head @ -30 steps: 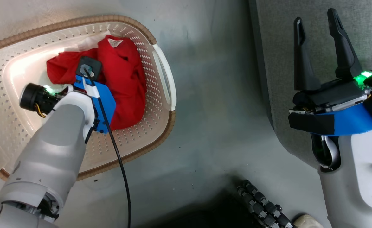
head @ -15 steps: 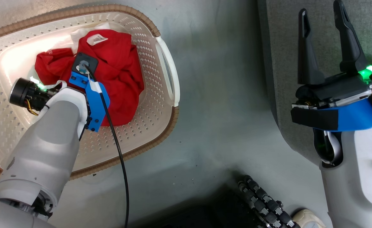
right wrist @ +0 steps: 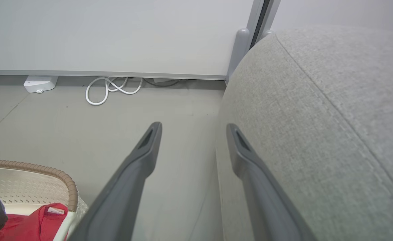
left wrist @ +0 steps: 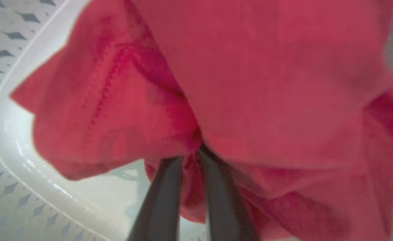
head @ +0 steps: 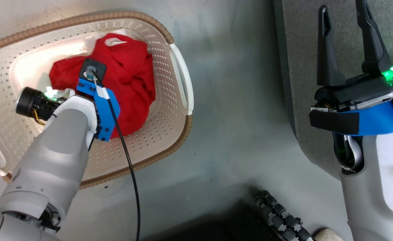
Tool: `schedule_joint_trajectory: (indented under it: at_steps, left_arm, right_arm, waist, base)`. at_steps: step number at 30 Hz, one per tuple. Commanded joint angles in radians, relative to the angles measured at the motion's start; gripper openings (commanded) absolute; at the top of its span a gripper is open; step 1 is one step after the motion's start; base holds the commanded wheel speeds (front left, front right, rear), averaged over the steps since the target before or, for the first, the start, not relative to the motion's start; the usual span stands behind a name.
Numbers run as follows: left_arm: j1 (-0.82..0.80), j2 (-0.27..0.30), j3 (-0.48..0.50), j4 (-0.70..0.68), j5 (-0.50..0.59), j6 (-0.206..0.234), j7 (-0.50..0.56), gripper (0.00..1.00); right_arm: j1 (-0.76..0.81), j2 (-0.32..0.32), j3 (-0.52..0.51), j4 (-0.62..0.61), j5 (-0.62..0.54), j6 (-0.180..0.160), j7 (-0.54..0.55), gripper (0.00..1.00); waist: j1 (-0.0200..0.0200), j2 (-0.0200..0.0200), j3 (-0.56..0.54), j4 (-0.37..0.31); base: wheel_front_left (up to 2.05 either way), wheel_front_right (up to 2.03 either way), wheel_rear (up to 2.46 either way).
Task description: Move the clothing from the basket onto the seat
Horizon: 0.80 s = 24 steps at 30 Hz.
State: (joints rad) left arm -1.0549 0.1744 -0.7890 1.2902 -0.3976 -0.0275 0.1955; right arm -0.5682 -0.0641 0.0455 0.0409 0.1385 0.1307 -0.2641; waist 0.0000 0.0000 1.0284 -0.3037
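Note:
The red clothing (head: 129,80) lies bunched in the cream basket (head: 143,23) on the floor at my left. My left arm reaches straight down into the basket, and its wrist covers the fingers in the head view. In the left wrist view the left gripper (left wrist: 191,155) is shut on a fold of the clothing (left wrist: 266,83), well inside the basket's wall (left wrist: 15,134). My right gripper (head: 343,8) stands open and empty over the edge of the grey seat (head: 300,67). In the right wrist view the right gripper (right wrist: 193,126) points along the seat's (right wrist: 317,117) rounded side.
A black cable (head: 126,160) hangs from my left wrist across the basket rim. My dark base wheel (head: 277,217) is at the bottom. A pale partition panel (right wrist: 116,33), a coiled white cable (right wrist: 109,88) and a small white box (right wrist: 39,83) stand beyond the bare floor.
My left gripper has shut on the red fabric, and the bunch has shifted in the basket. The head camera has moved slightly. The right gripper stays open.

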Motion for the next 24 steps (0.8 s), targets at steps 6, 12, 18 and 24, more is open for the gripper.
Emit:
schedule_joint_trajectory:
  at_steps: [6, 12, 18, 24]
  left_arm:
    - [0.018, -0.032, 0.005, 0.0, -0.02, -0.024, -0.06, 0.0]
    - [0.033, -0.064, 0.007, -0.001, -0.038, -0.045, -0.116, 0.0]
    - [0.067, -0.1, -0.004, -0.01, -0.057, -0.073, -0.207, 0.0]
    - [0.123, -0.12, -0.014, -0.028, -0.089, -0.093, -0.284, 0.0]
  right_arm:
    - [-0.001, -0.008, -0.007, 0.013, -0.003, 0.0, -0.001, 1.0]
    - [0.018, -0.014, -0.011, 0.026, -0.006, 0.0, -0.001, 1.0]
    - [0.053, -0.031, -0.019, 0.05, -0.01, 0.0, -0.001, 1.0]
    - [0.1, -0.044, -0.02, 0.071, -0.014, 0.0, -0.001, 1.0]
  waist:
    - [0.0, 0.0, -0.067, 0.027]
    - [0.0, 0.0, -0.137, 0.052]
    - [0.0, 0.0, -0.244, 0.09]
    - [0.0, 0.0, -0.366, 0.122]
  base:
    - [0.0, 0.0, 0.0]
    - [0.0, 0.0, 0.0]
    - [0.0, 0.0, 0.0]
    - [0.0, 0.0, 0.0]
